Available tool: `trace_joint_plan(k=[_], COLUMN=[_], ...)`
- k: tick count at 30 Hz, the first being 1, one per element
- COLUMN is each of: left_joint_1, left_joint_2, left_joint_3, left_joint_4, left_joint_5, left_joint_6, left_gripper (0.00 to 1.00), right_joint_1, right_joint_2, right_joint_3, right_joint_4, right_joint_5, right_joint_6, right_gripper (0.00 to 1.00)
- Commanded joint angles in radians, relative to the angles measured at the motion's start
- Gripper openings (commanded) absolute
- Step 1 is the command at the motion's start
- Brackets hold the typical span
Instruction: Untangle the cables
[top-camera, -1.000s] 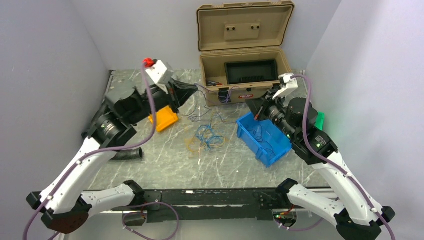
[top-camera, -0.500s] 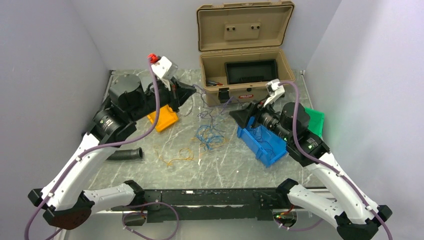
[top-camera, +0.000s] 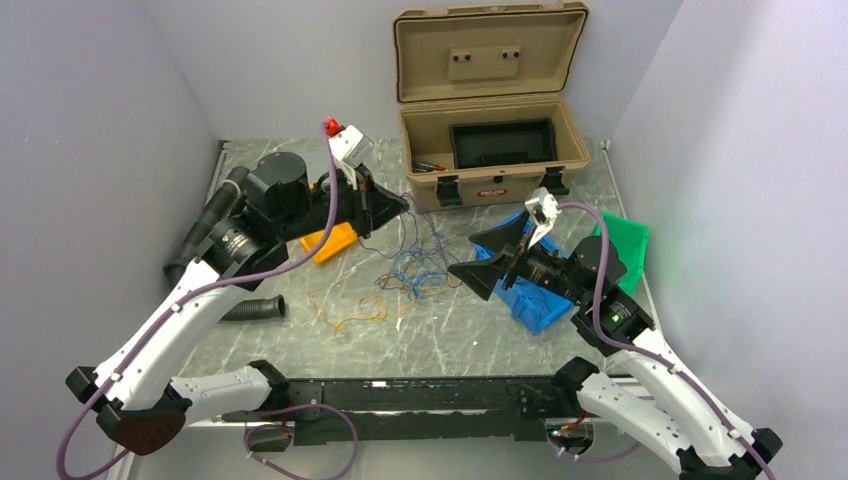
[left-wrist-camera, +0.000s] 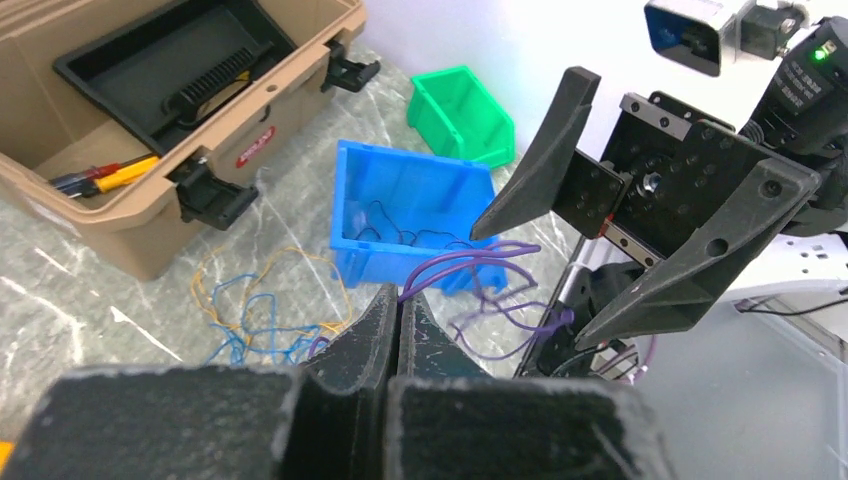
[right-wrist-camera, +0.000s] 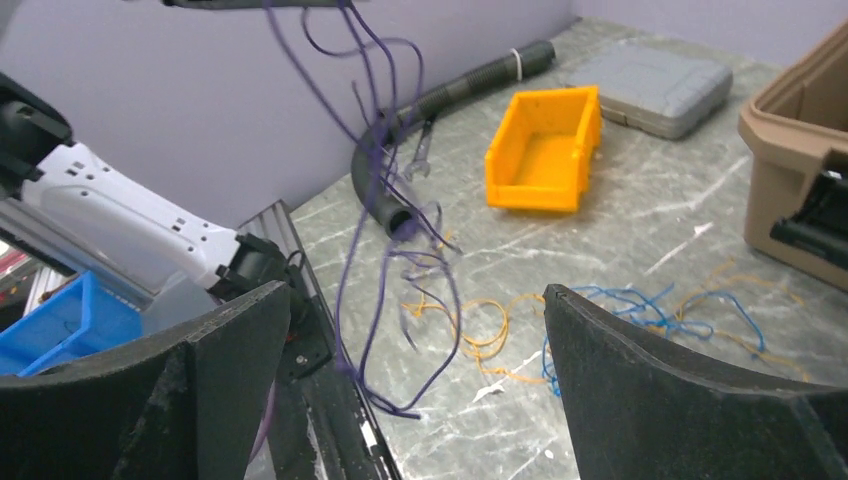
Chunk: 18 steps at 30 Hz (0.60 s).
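The cables lie as a loose tangle of thin blue and orange wires on the marble table, with an orange loop nearer the front. My left gripper is raised over the tangle and shut on a few thin purple wires, which stick out past its tips and hang down. My right gripper faces it, wide open and holding nothing. In the right wrist view the purple wires dangle in front of that gripper's spread fingers, above the orange and blue wires.
An open tan toolbox stands at the back. A blue bin holding dark wires sits under the right arm, with a green bin beside it. An orange bin, a black corrugated hose and a grey case lie on the left.
My right gripper has opened and moved toward the front of the table. The left gripper has come down a little, still shut, dragging the purple wires along.
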Motion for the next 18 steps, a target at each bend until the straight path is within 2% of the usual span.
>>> trace_joint_plan(k=[1,5,13,18], left_joint_1=[-0.001,-0.006,-0.065,-0.120], left_joint_2=[0.002,0.040,0.178,0.318], left_joint_3=[-0.029,-0.037,0.023,0.121], left_joint_4=[0.083,0.151,0.255,0.324], left_joint_5=[0.099,0.157,0.185,0.211], left_joint_6=[-0.072,-0.118,-0.161,-0.199], left_gripper=[0.00,0.00,0.00,0.00], right_joint_1=[0.001,0.001,-0.001,0.001], right_joint_2=[-0.010,-0.012,0.021,0.007], right_joint_3=[0.000,0.014,0.064,0.067], right_joint_4=[0.105,0.080,-0.002,-0.048], right_joint_5=[-0.065,-0.040,0.061,0.213], right_joint_6=[-0.002,-0.022,-0.050,-0.059], right_gripper=[1.00,1.00,1.00,1.00])
